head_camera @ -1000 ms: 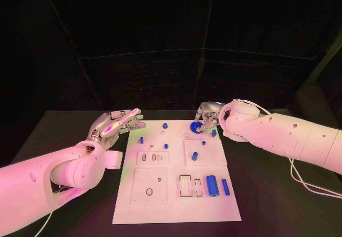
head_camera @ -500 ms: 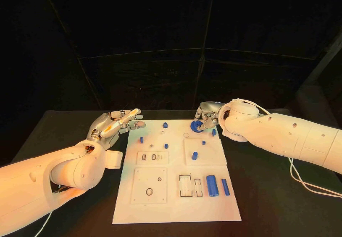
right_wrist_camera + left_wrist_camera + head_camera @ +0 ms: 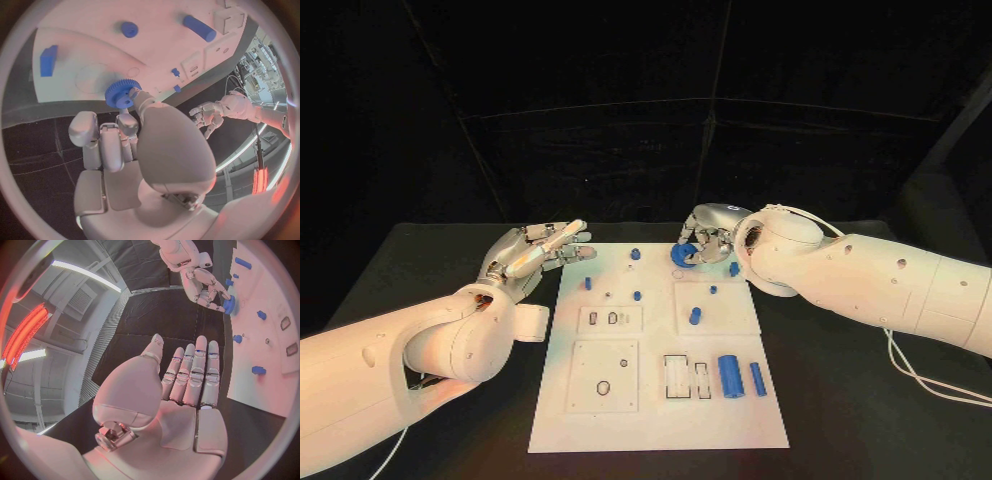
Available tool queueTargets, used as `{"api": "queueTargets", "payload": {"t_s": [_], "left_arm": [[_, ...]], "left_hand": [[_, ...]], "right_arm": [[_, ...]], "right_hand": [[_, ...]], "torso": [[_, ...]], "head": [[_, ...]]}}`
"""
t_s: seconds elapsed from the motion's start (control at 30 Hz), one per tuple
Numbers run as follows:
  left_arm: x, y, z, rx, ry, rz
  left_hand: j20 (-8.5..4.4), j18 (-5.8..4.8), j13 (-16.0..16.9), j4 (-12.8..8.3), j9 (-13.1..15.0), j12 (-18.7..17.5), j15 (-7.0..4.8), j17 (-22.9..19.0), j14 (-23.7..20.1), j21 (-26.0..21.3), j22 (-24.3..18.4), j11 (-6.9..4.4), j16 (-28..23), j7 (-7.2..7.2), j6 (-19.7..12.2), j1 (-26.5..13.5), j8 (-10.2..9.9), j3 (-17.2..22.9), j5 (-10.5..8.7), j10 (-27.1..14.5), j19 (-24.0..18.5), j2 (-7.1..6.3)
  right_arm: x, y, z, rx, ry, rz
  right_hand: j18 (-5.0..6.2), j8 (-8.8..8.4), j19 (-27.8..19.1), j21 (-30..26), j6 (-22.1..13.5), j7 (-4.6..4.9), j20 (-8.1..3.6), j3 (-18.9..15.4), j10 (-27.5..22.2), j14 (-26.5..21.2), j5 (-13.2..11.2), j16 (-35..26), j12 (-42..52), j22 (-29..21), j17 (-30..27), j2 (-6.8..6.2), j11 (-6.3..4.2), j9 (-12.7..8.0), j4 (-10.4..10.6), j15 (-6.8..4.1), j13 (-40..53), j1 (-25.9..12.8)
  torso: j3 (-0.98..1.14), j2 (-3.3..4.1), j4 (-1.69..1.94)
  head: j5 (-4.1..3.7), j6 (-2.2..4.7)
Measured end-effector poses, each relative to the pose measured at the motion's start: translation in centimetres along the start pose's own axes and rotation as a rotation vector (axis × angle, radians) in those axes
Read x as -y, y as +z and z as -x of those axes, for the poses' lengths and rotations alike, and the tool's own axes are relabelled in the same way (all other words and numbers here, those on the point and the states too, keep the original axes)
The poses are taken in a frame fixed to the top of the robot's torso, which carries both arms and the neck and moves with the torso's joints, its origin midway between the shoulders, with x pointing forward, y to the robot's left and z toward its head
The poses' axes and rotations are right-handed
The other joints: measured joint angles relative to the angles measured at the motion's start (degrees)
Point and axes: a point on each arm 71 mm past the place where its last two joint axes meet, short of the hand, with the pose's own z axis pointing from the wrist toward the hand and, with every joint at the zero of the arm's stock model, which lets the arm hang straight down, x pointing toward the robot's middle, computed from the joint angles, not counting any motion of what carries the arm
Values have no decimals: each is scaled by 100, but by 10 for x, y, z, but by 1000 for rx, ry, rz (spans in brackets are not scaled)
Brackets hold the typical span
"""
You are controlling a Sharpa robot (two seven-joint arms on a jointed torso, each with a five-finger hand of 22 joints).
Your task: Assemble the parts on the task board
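Right hand [image 3: 710, 236] pinches a blue gear [image 3: 685, 256] in its fingertips and holds it at the far edge of the task board [image 3: 661, 420], seemingly just clear of the white surface. In the right wrist view the gear [image 3: 122, 93] sits beyond the fingertips, beside a faint round outline on the board; I judge that outline to be where it was lifted from, and the gear is held flat, teeth outward, so it can drop straight down. Whether it already touches the board I cannot tell.

Left hand [image 3: 535, 252] holds nothing, its fingers straight and side by side, hovering off the board's far-left corner, well apart from the gear, probably parked so it does not crowd the working hand. Nearer the robot than the right hand lie a blue cylinder [image 3: 728, 376] and a slimmer blue rod [image 3: 756, 378], untouched.
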Motion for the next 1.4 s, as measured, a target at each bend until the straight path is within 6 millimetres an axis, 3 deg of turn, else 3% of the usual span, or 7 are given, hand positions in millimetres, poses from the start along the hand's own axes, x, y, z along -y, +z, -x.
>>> {"api": "queueTargets", "payload": {"t_s": [0.3, 0.63, 1.4], "left_arm": [[0, 0, 0, -1, 0, 1], [0, 0, -1, -2, -1, 1], [0, 0, -1, -2, -1, 1]], "left_hand": [[0, 0, 0, -39, 0, 0, 0, 6, 0, 0, -5, 0, -22, 0, 0, 22, 0, 7, 0, 0, 0, 22], [0, 0, 1, -39, 0, 0, 0, 6, 0, 0, -4, 0, -22, 0, 0, 22, 0, 7, 0, 0, 0, 22], [-20, 0, 2, -54, 0, 0, 0, 4, 0, 0, -8, 0, -22, 0, 0, 22, 0, 23, 0, 0, 20, 22]], "right_arm": [[-47, -8, 1, 62, -22, 116], [-88, 10, -17, 67, -39, 168], [-97, 37, -35, 45, -100, 130]], "right_hand": [[0, -44, 0, 0, 78, 4, 0, 85, 0, 17, -33, 0, 0, 6, -13, -56, 0, 0, 3, -17, -16, -60], [0, -91, 0, 0, 113, 1, 0, 126, 0, 16, -66, 0, 0, 16, -12, -58, 1, 0, 11, -16, -23, -147], [0, -166, 0, 0, 196, -22, 1, 194, 0, 16, -98, 0, 0, 14, -51, -111, 1, -3, 8, -16, -60, -262]], "torso": [[-5, -1, 4], [-11, 2, 12], [-1, 5, -1]], "head": [[15, 2], [73, -2], [133, -52]]}}
